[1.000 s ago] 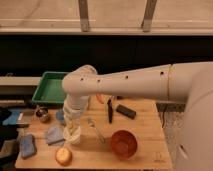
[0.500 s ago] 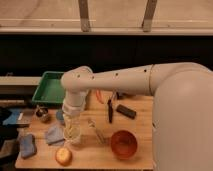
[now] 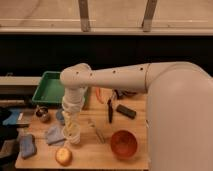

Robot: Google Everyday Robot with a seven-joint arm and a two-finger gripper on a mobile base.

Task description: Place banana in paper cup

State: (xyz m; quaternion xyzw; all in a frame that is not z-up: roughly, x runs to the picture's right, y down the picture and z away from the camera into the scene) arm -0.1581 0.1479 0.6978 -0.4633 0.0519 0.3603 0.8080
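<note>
My gripper (image 3: 73, 129) hangs at the end of the white arm, which reaches in from the right and bends down over the left part of the wooden table (image 3: 100, 155). It sits directly over the white paper cup (image 3: 75, 139), and most of the cup shows beneath it. The banana is partly visible between the open gripper fingers, reaching down into the cup.
A green tray (image 3: 49, 89) stands at the back left. An orange bowl (image 3: 124, 144) is at the front right and a yellow-red apple (image 3: 63, 156) at the front left. A dark metal cup (image 3: 42, 115), a blue-grey cup (image 3: 59, 116), a blue cloth (image 3: 53, 135), a blue sponge (image 3: 27, 145) and black tools (image 3: 126, 111) lie around.
The arm still reaches in from the right side. The gripper has stayed low over the paper cup, shifting only slightly.
</note>
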